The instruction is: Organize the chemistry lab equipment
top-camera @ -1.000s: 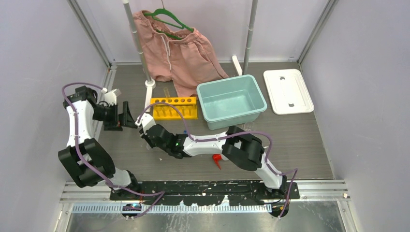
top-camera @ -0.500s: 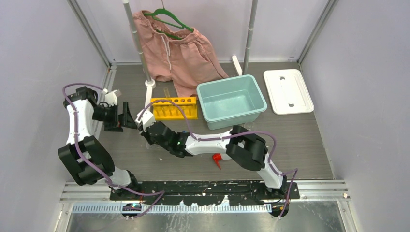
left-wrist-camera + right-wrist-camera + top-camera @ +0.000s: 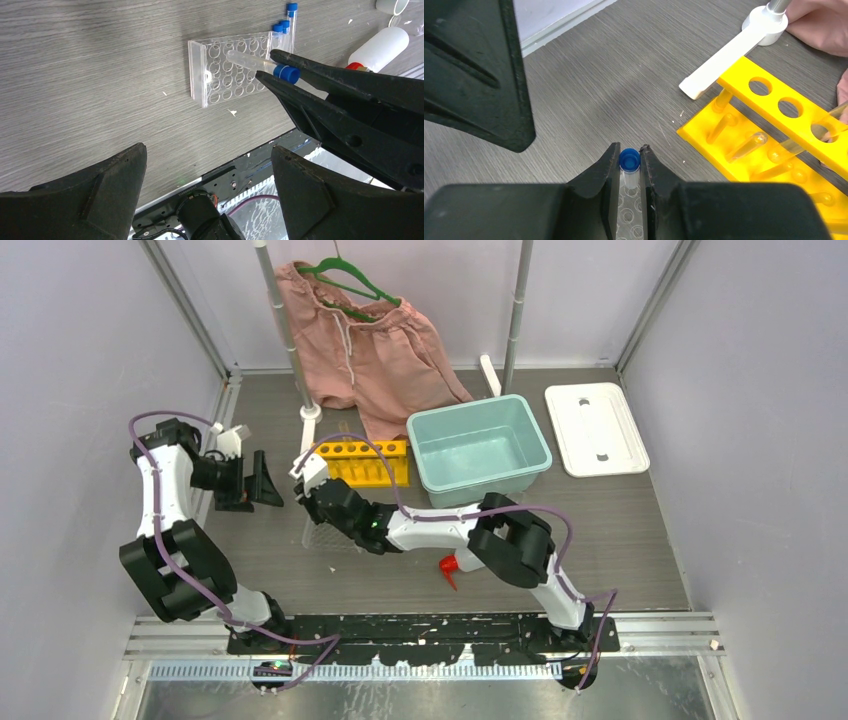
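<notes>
My right gripper (image 3: 629,151) is shut on a clear blue-capped vial (image 3: 629,161) and holds it just above the clear rack (image 3: 225,70). In the top view this gripper (image 3: 310,490) is left of centre, with the clear rack (image 3: 325,535) beneath the arm. Three blue-capped vials (image 3: 284,23) stand at the rack's far end. The yellow rack (image 3: 365,462) with glass tubes (image 3: 744,145) lies just beyond. A white squeeze bottle (image 3: 380,47) with a red nozzle (image 3: 448,568) lies under the right arm. My left gripper (image 3: 262,480) is open and empty, facing the right one.
A teal bin (image 3: 478,405) stands right of the yellow rack, with a white lid (image 3: 597,428) further right. Pink shorts on a green hanger (image 3: 365,340) hang between two poles at the back. A white pole foot (image 3: 769,20) sits by the yellow rack.
My right gripper has moved a little away from the bases, toward the yellow rack, with the vial in it. The clear rack now shows beneath it. The left arm has not moved.
</notes>
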### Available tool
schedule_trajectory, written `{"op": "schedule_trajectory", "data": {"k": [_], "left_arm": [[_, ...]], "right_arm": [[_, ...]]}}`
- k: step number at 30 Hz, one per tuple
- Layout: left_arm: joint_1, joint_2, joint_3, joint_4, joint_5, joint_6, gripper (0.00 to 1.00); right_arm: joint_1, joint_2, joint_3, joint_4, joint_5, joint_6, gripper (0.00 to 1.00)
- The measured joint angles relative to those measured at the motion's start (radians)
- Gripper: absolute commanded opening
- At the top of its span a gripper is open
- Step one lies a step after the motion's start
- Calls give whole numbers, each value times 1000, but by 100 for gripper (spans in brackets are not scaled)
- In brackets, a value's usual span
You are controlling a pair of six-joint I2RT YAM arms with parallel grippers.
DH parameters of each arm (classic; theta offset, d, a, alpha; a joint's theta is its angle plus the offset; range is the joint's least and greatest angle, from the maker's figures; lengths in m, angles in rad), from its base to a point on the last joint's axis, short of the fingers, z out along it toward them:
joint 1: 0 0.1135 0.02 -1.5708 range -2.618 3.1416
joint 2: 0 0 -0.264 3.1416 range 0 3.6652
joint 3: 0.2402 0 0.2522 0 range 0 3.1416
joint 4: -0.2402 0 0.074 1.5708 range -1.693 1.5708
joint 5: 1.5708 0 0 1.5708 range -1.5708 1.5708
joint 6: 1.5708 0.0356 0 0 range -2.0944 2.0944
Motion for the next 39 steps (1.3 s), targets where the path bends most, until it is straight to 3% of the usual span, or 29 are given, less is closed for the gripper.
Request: {"op": "schedule_trajectory", "data": {"k": [34,39], "left_arm": [[25,17,18,-24,16,26,94],[26,21,18,-24,16,27,94]], "right_arm": [[-4,99,12,-20,-41,38,1],[-4,99,12,-21,-63,43,22]]}}
